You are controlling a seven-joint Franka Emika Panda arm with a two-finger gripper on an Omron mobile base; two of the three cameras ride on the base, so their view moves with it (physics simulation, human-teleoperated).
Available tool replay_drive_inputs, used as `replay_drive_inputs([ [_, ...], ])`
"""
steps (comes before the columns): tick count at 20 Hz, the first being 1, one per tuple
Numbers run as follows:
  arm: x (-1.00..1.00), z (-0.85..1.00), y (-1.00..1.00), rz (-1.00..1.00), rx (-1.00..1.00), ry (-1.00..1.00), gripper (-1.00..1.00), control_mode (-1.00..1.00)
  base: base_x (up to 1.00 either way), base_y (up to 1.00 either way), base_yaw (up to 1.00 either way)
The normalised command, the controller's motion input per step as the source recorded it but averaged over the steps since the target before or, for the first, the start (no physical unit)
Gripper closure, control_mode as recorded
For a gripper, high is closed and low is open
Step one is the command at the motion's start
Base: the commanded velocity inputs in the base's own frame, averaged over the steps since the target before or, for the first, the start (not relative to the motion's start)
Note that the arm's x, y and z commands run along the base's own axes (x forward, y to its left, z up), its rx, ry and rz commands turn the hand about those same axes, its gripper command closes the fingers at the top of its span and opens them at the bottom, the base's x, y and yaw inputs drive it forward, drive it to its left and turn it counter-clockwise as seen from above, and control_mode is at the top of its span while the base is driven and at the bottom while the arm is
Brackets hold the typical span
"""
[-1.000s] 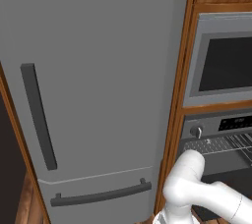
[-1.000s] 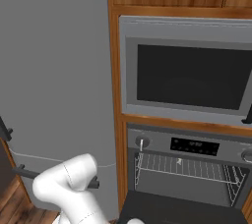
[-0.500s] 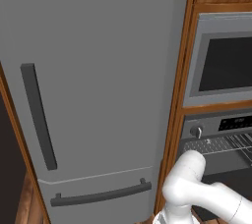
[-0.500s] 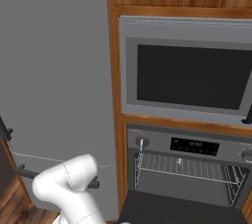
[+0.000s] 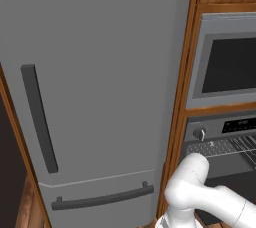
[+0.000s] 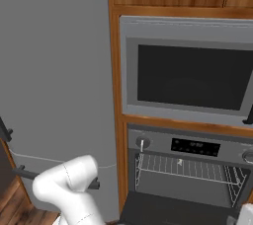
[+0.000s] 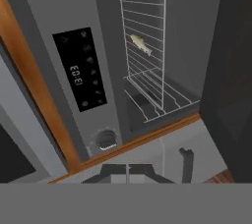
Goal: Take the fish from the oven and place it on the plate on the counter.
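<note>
Tall grey fridge [image 5: 100,72] at left, grey-framed dark-windowed unit [image 6: 190,73] above, oven [image 6: 185,169] open with door down, fish [image 7: 141,45] lying on wire rack [image 7: 145,46] inside, jaws pressed together, holding nothing

Legible text: the digits "13:03" in pale figures on the dark digital display strip [image 7: 81,70] of the oven [image 7: 74,46], seen rotated sideways in the hand view, surrounded by small pale icons too faint to read.
</note>
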Motion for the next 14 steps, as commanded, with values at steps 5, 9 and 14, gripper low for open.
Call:
replay_drive_inputs([
  [5, 1.0, -0.37, 0.44, -0.04, 0.0, 0.03, 1.0, -1.0, 0.0, 0.0, 0.0],
  [9, 1.0, -0.82, 0.47, -0.04, -0.01, 0.01, 1.0, -1.0, 0.0, 0.0, 0.0],
  [14, 0.96, -0.91, 0.5, -0.03, 0.0, 0.0, 1.0, -1.0, 0.0, 0.0, 0.0],
])
